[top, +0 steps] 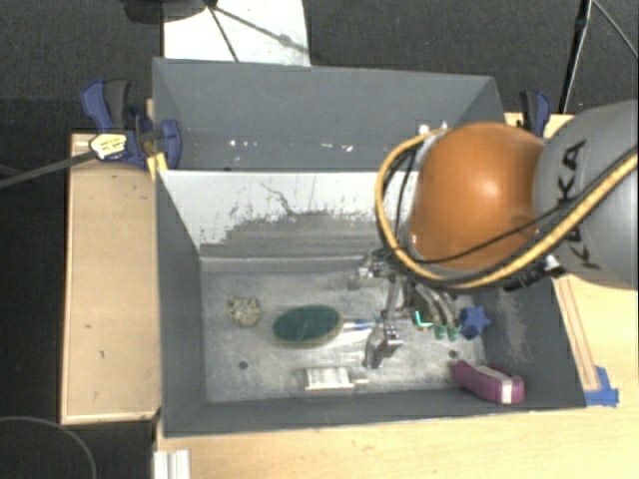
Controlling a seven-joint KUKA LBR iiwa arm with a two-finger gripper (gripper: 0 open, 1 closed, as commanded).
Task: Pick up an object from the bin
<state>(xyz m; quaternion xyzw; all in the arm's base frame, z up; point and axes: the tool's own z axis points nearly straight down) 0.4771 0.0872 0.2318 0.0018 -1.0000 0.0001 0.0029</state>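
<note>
My gripper (384, 339) hangs low over the middle of the bin floor, just right of a dark green oval pad (307, 324). A thin pale-blue stick-like thing (355, 325) lies between the pad and the gripper, its right end under the gripper. A small silver-white wrapped piece (329, 377) lies just in front and to the left of the gripper. To the right of the gripper sit a blue star-shaped piece (473, 319) and a small green bit (441, 329), partly hidden by the wrist.
A purple block with a pale end (487, 381) lies near the front right corner. A speckled beige lump (243, 311) rests at the left of the floor. The arm's orange dome and cables cover the bin's back right.
</note>
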